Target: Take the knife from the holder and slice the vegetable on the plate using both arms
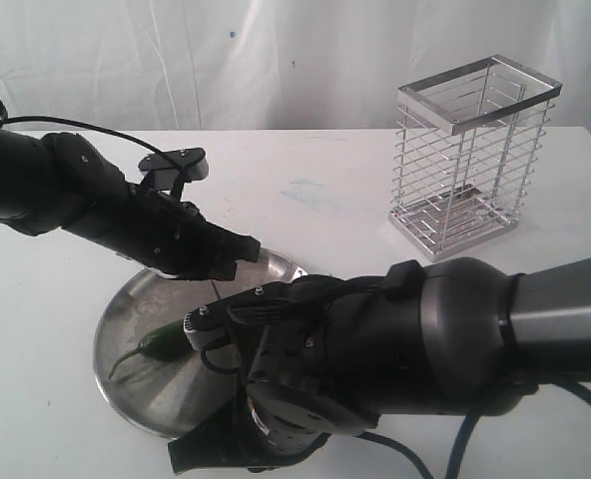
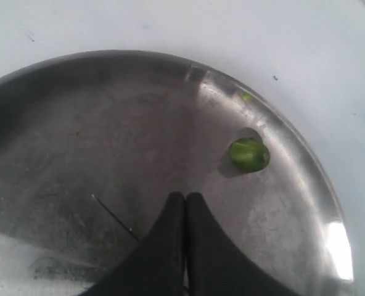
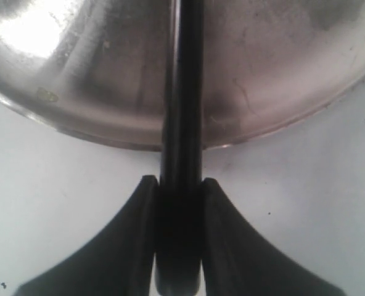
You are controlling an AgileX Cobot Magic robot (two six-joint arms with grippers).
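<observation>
The steel plate (image 1: 126, 309) lies at the front left of the white table. On it rests the dark-green chili, the vegetable (image 1: 154, 345); the left wrist view shows only a round green end of it (image 2: 249, 154). My left gripper (image 1: 238, 249) hovers over the plate (image 2: 108, 123), fingers (image 2: 173, 216) pressed together with nothing seen between them. My right gripper (image 3: 176, 182) is shut on the knife's black handle (image 3: 181, 123), which reaches across the plate's rim (image 3: 262, 117). In the exterior view the right arm (image 1: 395, 339) hides that gripper and the knife. The wire holder (image 1: 470, 160) stands empty at the back right.
A tiny green scrap (image 2: 246, 96) lies near the plate's rim, and a thin dark line (image 2: 111, 216) crosses the plate by the left fingers. The right arm's bulk covers the plate's right side. White table (image 1: 315, 190) stretches between plate and holder, with a white curtain behind.
</observation>
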